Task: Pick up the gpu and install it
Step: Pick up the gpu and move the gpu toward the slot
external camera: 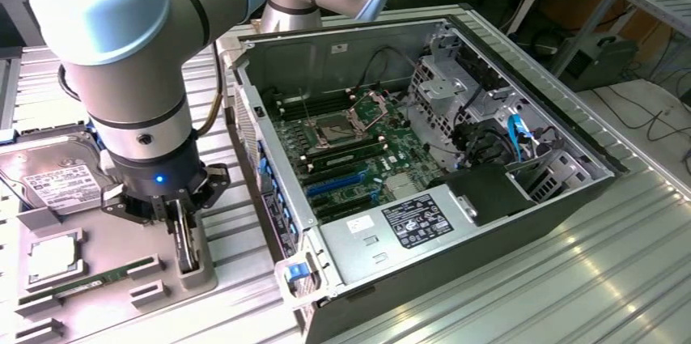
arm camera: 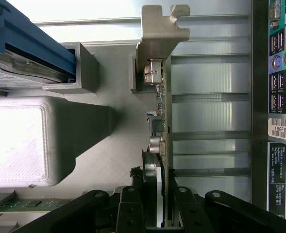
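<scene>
Gripper: the gripper (external camera: 186, 233) points straight down at about 8 o'clock in the exterior view, over the grey parts tray (external camera: 119, 312).
Fingers: the two black fingers (arm camera: 133, 206) are narrow and press on the two faces of the gpu (external camera: 188, 251), one finger on each side; they hold the card.
Gpu: it stands upright on its long edge in a grey holder (external camera: 203, 281) of the tray, just beside the computer case (external camera: 324, 61), at about 9 o'clock of the case.
Bracket: in the wrist view the silver end bracket (arm camera: 163, 34) is at the far end of the card from the fingers, and the green board edge runs from it to the fingers.
Case: it lies open on the ribbed metal table (external camera: 561, 279), with the motherboard (external camera: 367, 150) facing up.
Tray, other parts: the hard drive (external camera: 54, 182) with a white label is at 10 o'clock of the gripper, the processor (external camera: 52, 256) at 9 o'clock, and the memory stick (external camera: 92, 283) at 8 o'clock.
</scene>
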Robot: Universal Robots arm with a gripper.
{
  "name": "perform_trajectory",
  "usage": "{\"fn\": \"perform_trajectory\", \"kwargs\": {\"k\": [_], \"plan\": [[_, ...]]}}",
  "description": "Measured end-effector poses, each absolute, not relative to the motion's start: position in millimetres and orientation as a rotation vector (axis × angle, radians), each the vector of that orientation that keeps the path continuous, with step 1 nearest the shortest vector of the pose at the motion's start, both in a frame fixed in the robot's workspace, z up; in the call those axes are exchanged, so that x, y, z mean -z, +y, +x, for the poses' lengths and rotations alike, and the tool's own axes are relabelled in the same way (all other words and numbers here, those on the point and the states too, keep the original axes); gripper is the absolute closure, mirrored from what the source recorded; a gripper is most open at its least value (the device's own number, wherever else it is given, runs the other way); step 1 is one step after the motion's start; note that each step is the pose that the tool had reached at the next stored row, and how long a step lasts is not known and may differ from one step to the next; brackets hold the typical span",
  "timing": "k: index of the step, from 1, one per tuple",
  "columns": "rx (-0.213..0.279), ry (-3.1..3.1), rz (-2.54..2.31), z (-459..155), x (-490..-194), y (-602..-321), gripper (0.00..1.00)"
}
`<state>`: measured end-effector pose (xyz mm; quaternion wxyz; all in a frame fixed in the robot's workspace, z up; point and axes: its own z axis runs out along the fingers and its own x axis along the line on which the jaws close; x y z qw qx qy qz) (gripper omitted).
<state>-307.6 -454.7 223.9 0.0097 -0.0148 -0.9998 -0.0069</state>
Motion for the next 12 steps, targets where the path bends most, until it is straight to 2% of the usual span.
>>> {"fn": "perform_trajectory", "kwargs": {"k": [7,12], "plan": [[0.022,-3.122,-0.046,-307.6,-224.7,-454.7,0.72],[0.022,-3.122,-0.046,-307.6,-244.3,-454.7,0.72]]}}
